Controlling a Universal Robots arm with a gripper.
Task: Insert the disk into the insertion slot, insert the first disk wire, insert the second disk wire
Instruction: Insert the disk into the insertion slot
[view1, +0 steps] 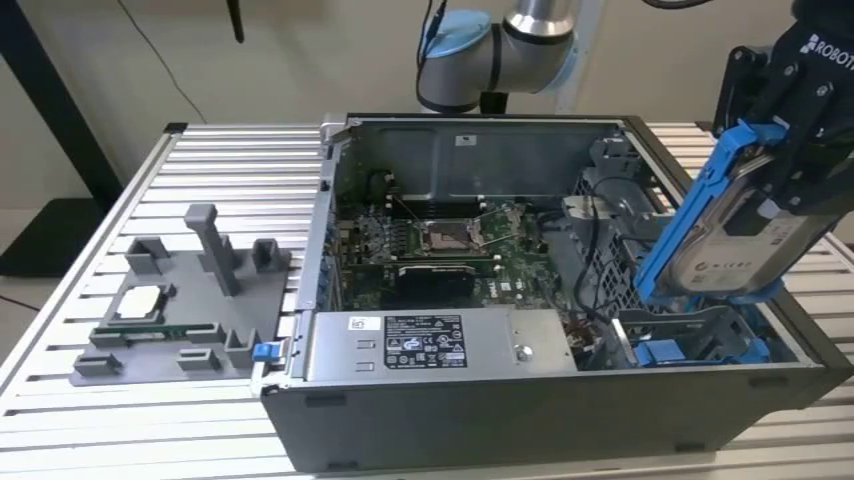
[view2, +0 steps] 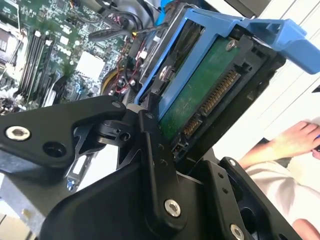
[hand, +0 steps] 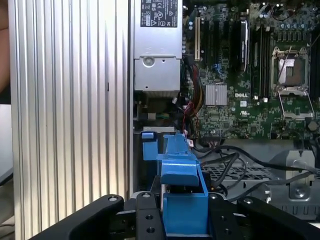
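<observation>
There is one disk (view1: 742, 232), one gripper (view1: 785, 165), one insertion slot (view1: 701, 322), one open computer case (view1: 534, 420) and one power supply box (view1: 414, 345) in the exterior view. The gripper is clenched on the disk. In the first wrist view its fingers (hand: 145, 220) press on either side of the blue carrier frame (hand: 182, 200).

The disk hangs tilted from the gripper, with its label side outward and its lower end pointing down. The insertion slot lies directly beneath the gripper, at the near corner of the case. The disk's lower edge seems to sit just above the slot's mouth, but I cannot tell whether the two touch.

In the second wrist view the disk's green circuit-board face and connector row are exposed. Dark wires (hand: 230, 149) lie loose in the case just beyond the gripper. There are probably several, though they overlap too much to count. One person's hand (view2: 295, 140) is visible in the background at the right.
</observation>
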